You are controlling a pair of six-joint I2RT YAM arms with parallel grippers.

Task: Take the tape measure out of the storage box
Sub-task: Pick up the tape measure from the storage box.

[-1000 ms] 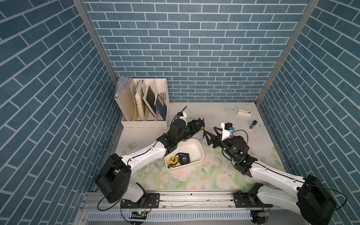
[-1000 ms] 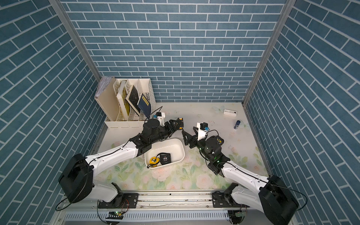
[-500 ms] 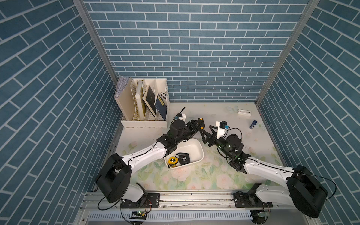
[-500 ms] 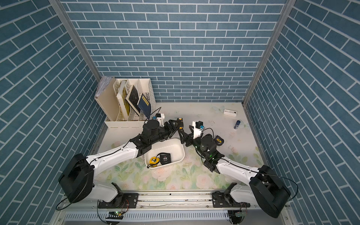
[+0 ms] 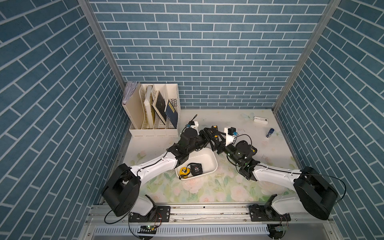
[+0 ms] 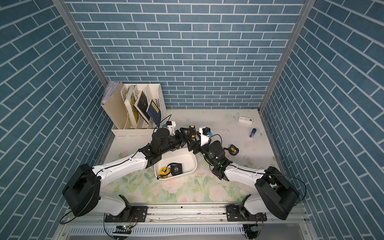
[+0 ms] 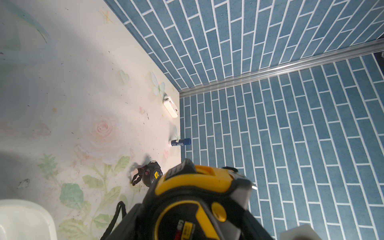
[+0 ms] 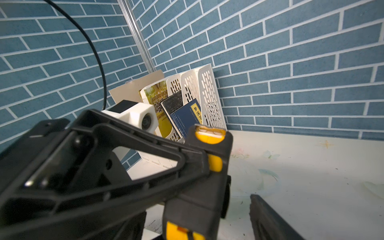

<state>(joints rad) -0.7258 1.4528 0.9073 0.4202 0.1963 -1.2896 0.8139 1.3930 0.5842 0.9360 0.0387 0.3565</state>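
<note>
My left gripper (image 5: pixel 210 133) is shut on a yellow-and-black tape measure (image 7: pixel 197 207), held in the air just past the far end of the white storage box (image 5: pixel 214 165). In the right wrist view the same tape measure (image 8: pixel 204 176) fills the middle. My right gripper (image 5: pixel 215 142) is open, its fingers (image 8: pixel 270 218) standing on either side of that tape measure with a gap on one side. In the box lie a yellow tape measure (image 5: pixel 184 171) and a black one (image 5: pixel 196 168). Both top views show the two grippers meeting, the left one (image 6: pixel 188 133) facing the right one (image 6: pixel 192 143).
Another black tape measure (image 6: pixel 233 149) lies on the floral table right of my right arm. A cream file rack (image 5: pixel 153 112) with books stands at the back left. A white device (image 5: pixel 260 120) and a blue tube (image 5: pixel 270 132) lie by the right wall.
My right gripper has moved left to the tape measure in my left gripper, and its jaws have narrowed slightly. The left arm has hardly moved.
</note>
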